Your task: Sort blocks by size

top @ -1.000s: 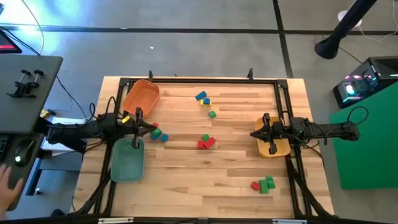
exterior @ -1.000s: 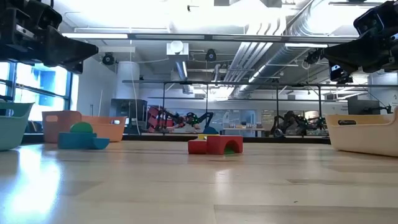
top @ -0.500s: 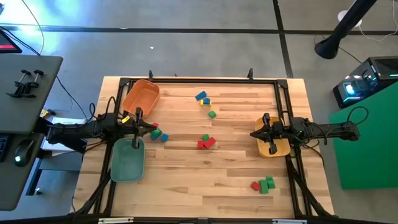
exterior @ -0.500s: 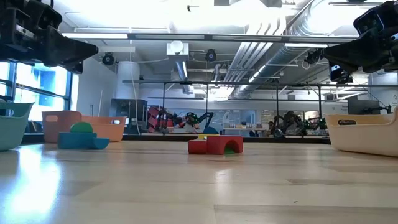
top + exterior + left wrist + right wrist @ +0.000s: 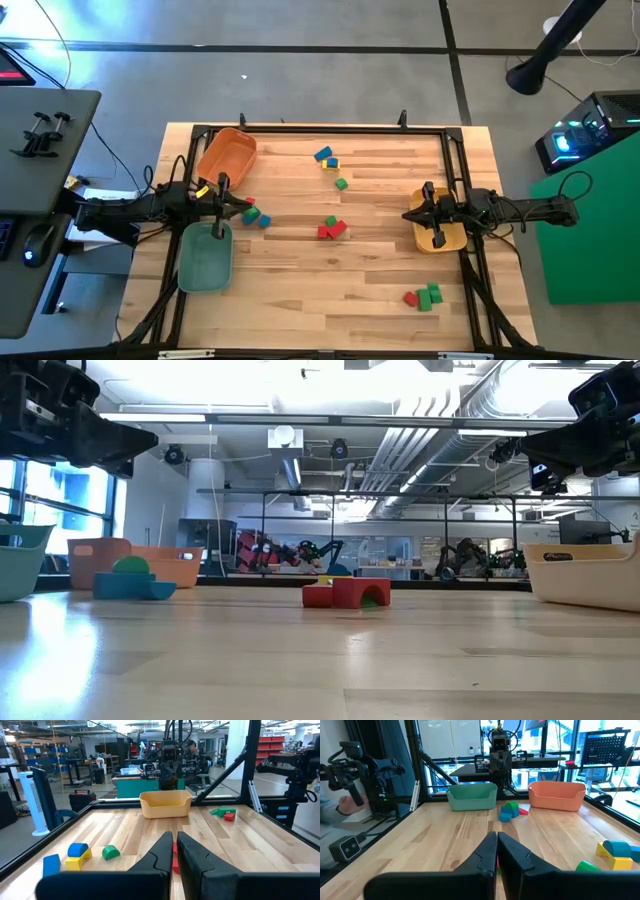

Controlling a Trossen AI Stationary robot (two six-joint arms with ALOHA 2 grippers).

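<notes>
- Pale wooden butcher-block table (image 5: 300, 280), framed by a black metal rail, is your work surface; a workshop with benches and other robot arms lies beyond it in the low view.
- Your blocks lie in four loose groups on the bare wood. A red, a green and two blue blocks (image 5: 254, 215) sit just beside the left gripper, between the orange and teal trays.
- Two blue blocks, a yellow and a green block (image 5: 329, 163) lie toward the far edge, near the table's middle.
- Two red blocks with a green one (image 5: 332, 228) touch each other at the centre; the low view shows a red arch-shaped block (image 5: 360, 593) among them.
- A red block and two green blocks (image 5: 424, 296) lie near the front right corner, well apart from the rest.
- Around them you see a rectangular orange plastic tray (image 5: 227, 154) at the far left, a rectangular teal plastic tray (image 5: 205, 265) in front of it, and a rectangular yellow plastic tray (image 5: 450, 238) at the right edge.
- Your left gripper (image 5: 243, 206) hangs above the table between the orange and teal trays, fingers pressed together and holding nothing.
- Your right gripper (image 5: 408, 216) hangs at the inner side of the yellow tray, fingers likewise pressed together and holding nothing.
</notes>
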